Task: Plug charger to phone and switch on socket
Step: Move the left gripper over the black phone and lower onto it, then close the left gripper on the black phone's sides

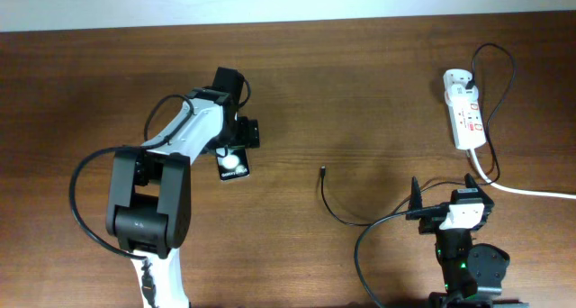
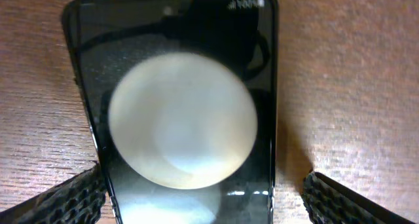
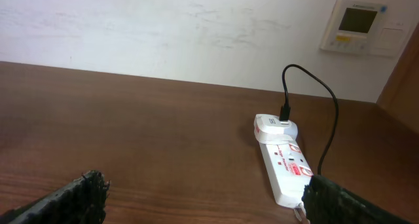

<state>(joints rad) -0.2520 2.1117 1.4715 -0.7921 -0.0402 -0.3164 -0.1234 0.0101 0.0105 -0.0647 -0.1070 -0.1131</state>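
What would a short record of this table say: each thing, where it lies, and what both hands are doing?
phone: flat on table, under the open left hand, not gripped
right hand: open, empty, facing socket
charger: one end in adapter on socket; free tip on bare table, away from phone
socket: on table's right side

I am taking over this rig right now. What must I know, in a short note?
Left hand: open, straddling the small black glossy phone, not gripping.
Right hand: open, empty, facing the white elongated power strip.
Thin black charger cable: its plug tip lies free on the wooden table, apart from the phone.
Done: nothing yet. Left: plug in phone, switch socket on.
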